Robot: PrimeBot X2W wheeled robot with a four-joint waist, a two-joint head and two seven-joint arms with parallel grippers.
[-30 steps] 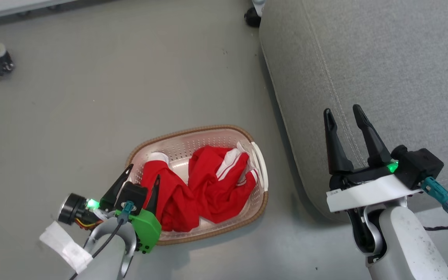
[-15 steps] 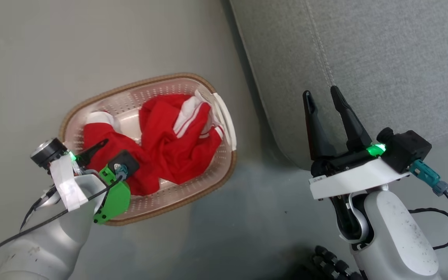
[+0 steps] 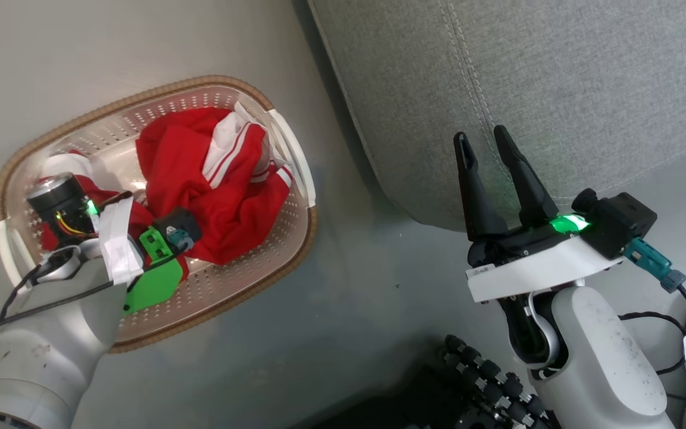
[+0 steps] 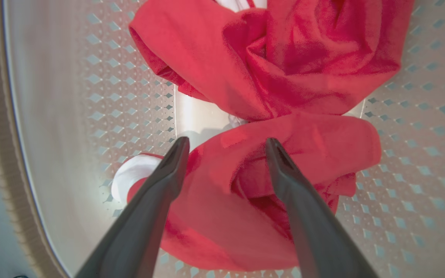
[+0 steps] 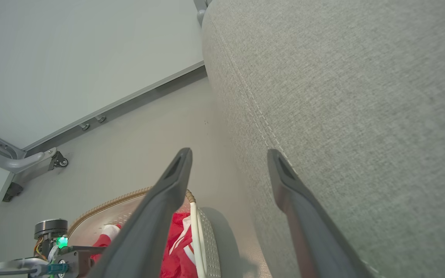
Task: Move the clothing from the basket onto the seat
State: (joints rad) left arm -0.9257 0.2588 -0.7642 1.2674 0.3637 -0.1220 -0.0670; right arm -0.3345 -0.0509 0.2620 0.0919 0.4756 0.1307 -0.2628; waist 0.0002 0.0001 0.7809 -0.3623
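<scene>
Cream perforated basket (image 3: 212,286) of red white-trimmed clothing (image 3: 188,155) on smooth grey floor (image 3: 379,286), near grey fabric seat (image 3: 557,71). Left gripper (image 4: 227,143) wide over clothing; right gripper (image 3: 481,137) wide, empty.

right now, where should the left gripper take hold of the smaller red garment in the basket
Probably the bunched ridge across the smaller red garment, coming straight down from above. The open left gripper straddles that fold, which stands proud of the basket floor, so closing there should catch cloth, not plastic.

clothing (image 3: 200,173) in basket (image 3: 140,95), seat (image 3: 557,71) to right
</scene>
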